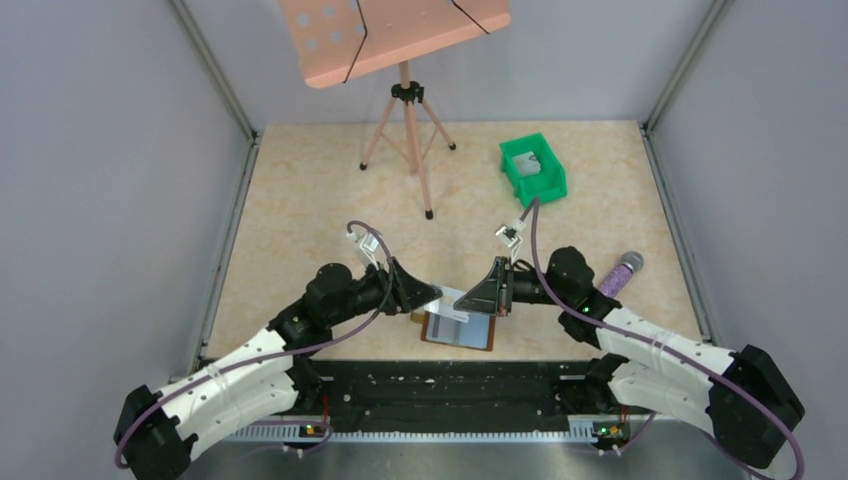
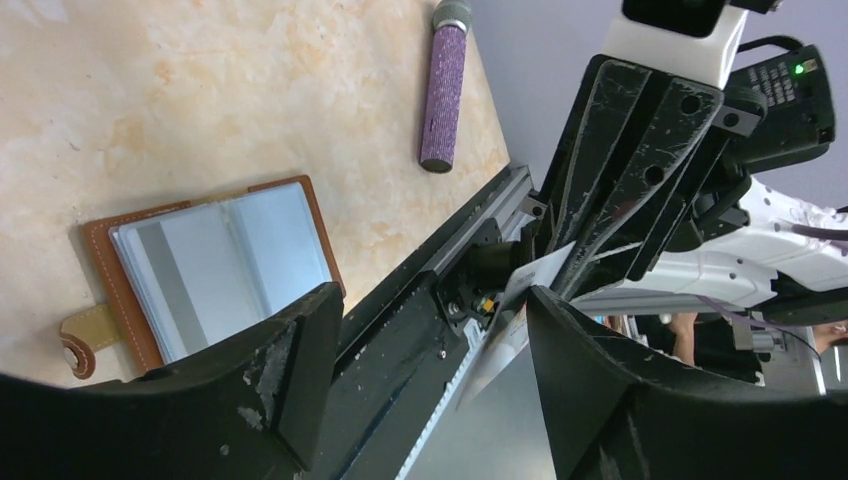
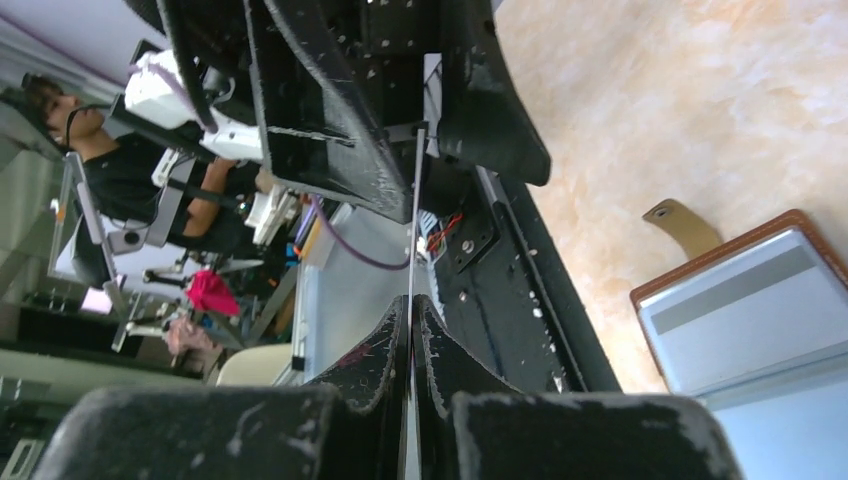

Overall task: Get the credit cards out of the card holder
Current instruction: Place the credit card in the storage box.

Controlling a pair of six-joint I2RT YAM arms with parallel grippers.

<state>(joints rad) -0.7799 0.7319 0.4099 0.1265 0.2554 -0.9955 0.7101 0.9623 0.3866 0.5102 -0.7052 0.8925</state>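
Right hand on thin flat card

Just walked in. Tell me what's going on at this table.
The right gripper is shut on a thin light-grey credit card, holding it on edge in the air. The left gripper stands open around that same card, its fingers not gripping it. The brown leather book-style card holder lies open on the beige table below them, with a striped silvery card showing inside. The green plastic bin sits at the far right.
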